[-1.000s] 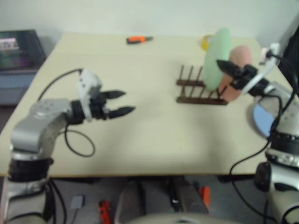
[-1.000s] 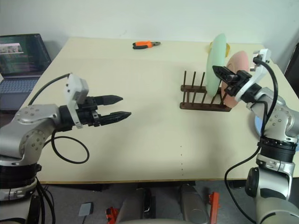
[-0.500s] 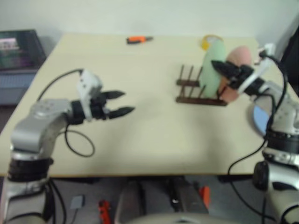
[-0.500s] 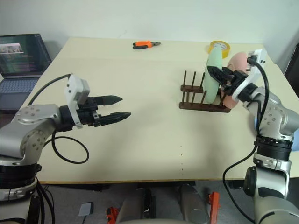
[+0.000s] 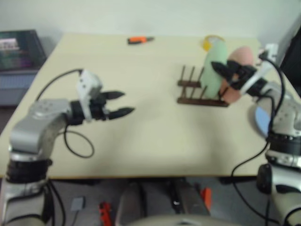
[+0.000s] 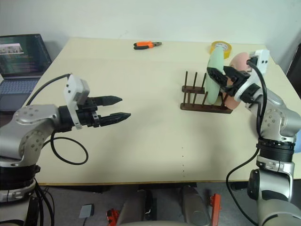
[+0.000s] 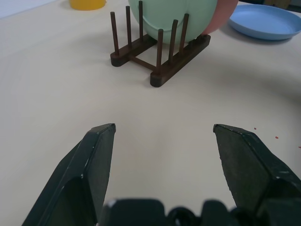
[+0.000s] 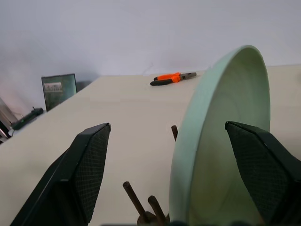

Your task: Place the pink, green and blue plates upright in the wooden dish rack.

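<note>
The right claw (image 6: 225, 74) has just spread wide, releasing the mint green round plate (image 6: 215, 79), now upright in the dark wooden peg rack (image 6: 205, 100) beside the pale pink plate (image 6: 237, 64). The light blue plate (image 7: 263, 21) remains on the counter (image 6: 155, 117). The left claw (image 6: 113, 108) hangs open, empty.

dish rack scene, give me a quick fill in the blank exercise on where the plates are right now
1. The plate standing between the pegs of the wooden dish rack, beside the pink plate, is ____.
2. The blue plate lies ____ on the table, outside the rack.
3. The right gripper has its fingers ____ around the green plate.

Missing words: green; flat; open
</note>
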